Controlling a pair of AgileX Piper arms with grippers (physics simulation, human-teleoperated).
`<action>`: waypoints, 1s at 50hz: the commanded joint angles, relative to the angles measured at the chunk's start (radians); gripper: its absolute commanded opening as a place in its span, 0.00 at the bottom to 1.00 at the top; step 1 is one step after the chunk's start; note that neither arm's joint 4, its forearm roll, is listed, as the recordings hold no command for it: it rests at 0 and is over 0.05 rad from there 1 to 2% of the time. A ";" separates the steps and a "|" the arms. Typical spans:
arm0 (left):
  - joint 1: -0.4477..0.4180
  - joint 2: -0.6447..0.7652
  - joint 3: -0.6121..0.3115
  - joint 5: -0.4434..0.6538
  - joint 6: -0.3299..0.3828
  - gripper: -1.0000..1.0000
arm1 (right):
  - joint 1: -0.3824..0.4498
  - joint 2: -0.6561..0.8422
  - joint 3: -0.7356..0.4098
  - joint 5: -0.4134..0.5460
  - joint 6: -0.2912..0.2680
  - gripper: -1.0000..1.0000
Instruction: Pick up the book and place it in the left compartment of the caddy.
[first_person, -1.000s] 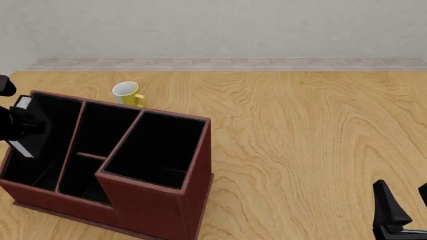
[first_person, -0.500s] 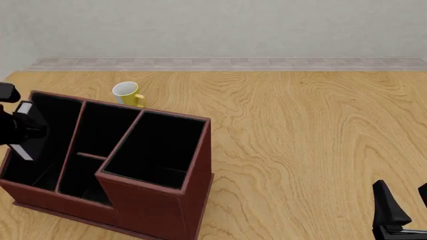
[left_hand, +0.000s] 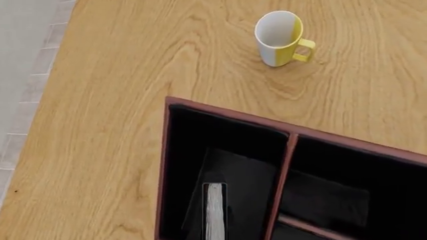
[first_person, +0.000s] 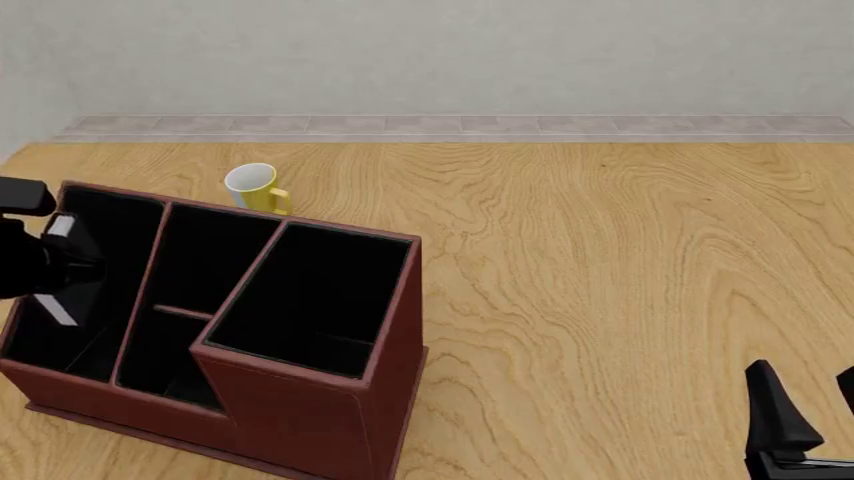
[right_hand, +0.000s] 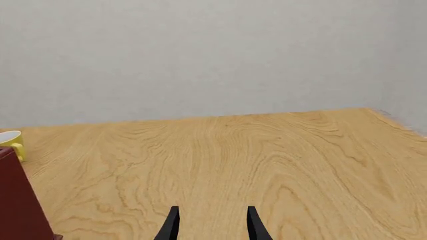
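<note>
your left gripper (first_person: 54, 262) grips the book (first_person: 56, 268) upright, partly down inside the left compartment (left_hand: 200, 150) of the caddy (first_person: 320, 400). placing step: lower straight, then release. right gripper (right_hand: 211, 225) sits spread, well apart.

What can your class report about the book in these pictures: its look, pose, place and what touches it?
The book is thin, with black covers and white page edges. It stands on edge, page edges up, inside the left compartment of the reddish-brown caddy. In the front view it shows as a tilted white strip at the left gripper, which seems to grip it; the gripper's fingers are hard to tell from the black covers. Whether it touches the compartment's floor is hidden.
</note>
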 joint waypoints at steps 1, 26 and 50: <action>0.016 0.024 0.010 -0.047 0.012 0.00 | 0.001 0.000 0.000 0.001 -0.001 1.00; 0.021 0.067 0.064 -0.125 -0.003 0.00 | -0.002 0.000 -0.001 0.002 0.000 1.00; 0.041 0.105 0.093 -0.182 -0.018 0.00 | -0.004 0.000 0.000 -0.001 -0.002 1.00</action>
